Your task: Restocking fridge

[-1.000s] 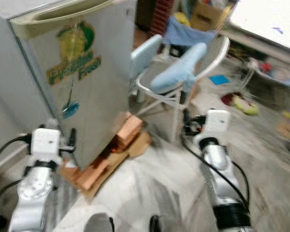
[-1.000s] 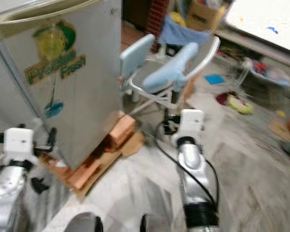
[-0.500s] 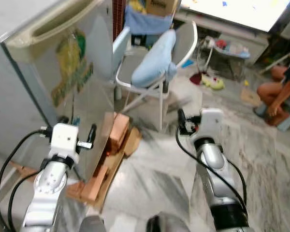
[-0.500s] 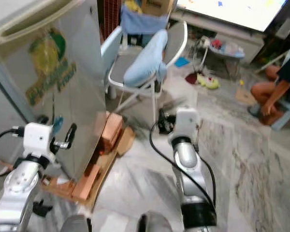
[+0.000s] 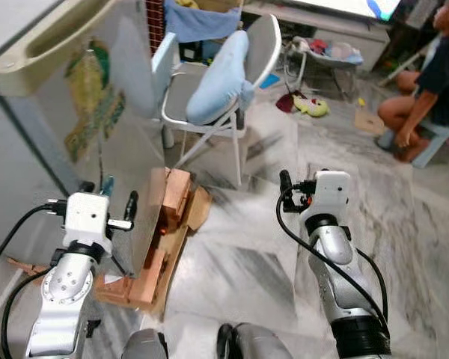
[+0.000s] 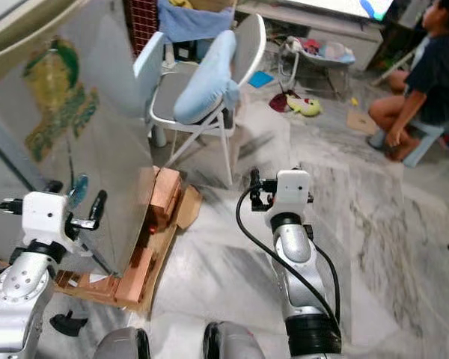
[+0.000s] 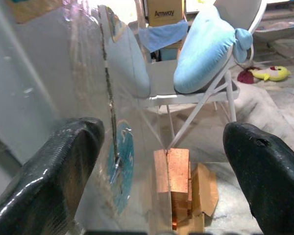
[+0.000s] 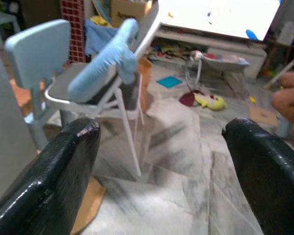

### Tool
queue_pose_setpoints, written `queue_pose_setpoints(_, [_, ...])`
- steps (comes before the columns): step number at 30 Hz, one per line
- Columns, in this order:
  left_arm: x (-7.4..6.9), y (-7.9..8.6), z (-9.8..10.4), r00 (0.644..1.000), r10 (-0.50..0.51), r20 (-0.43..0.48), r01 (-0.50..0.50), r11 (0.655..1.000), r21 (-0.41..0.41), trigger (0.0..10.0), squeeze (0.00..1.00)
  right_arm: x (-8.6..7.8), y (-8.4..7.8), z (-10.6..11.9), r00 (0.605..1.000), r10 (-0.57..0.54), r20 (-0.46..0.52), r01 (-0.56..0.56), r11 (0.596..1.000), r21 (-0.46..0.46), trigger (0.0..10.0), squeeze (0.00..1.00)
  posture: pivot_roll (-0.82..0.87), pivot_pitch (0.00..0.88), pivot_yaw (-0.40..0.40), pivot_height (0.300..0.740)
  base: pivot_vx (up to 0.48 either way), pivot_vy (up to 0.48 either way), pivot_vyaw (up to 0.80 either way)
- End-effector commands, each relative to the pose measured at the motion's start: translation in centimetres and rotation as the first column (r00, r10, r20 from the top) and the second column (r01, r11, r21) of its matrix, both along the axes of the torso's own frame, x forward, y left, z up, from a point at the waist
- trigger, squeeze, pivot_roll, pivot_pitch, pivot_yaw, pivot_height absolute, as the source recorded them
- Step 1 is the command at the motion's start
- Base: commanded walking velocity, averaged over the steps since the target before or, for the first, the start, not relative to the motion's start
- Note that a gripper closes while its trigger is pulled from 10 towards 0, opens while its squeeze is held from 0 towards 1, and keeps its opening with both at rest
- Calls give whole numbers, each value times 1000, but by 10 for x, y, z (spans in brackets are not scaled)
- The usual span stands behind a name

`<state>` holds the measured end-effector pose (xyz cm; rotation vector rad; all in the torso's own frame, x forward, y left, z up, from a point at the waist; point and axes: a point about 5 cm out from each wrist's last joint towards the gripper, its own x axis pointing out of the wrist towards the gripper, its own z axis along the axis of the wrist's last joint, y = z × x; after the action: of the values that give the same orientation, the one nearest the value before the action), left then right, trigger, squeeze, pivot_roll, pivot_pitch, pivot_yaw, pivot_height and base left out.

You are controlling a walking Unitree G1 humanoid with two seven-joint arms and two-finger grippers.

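Both arms stayed raised beside fridge (image 5: 75, 112).

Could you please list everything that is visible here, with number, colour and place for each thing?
fridge: one, grey, green-yellow sticker on door, at robot's left
bricks: a few, orange-brown, under the fridge's front
cardboard: flattened brown pieces, beneath the bricks
chair: one, white frame, behind the fridge
cushion: one, light blue, leaning on the chair
soft toy: one, yellow, on the floor beyond the chair
person: one, dark shirt, seated low at far right
floor: grey marble
left gripper: open, near the fridge door
right gripper: open, above the floor
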<state>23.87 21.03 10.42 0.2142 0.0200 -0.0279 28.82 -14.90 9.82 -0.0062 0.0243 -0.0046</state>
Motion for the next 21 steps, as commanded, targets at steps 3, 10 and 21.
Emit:
queue_pose_setpoints(3, [-7, -1, 0, 998, -64, -28, 63, 997, -40, 10000, 0, -2, -5, 1, 1000, -13, 3, 13, 1000, -11, 10000, 0, 97, 130, -104, 740, 0, 0, 0])
queue_pose_setpoints(10, [-29, -1, -13, 982, -151, -110, 144, 987, -69, 10000, 0, -3, -4, -2, 1000, 5, -16, -5, 1000, -5, 10000, 0, 104, 138, -100, 740, 0, 0, 0])
queue_pose_setpoints(21, [-33, 42, -18, 987, 127, -102, -127, 992, 3, 10000, 0, -5, 0, -9, 995, 70, -75, -71, 997, -12, 10000, 0, 102, 146, -112, 740, 0, 0, 0])
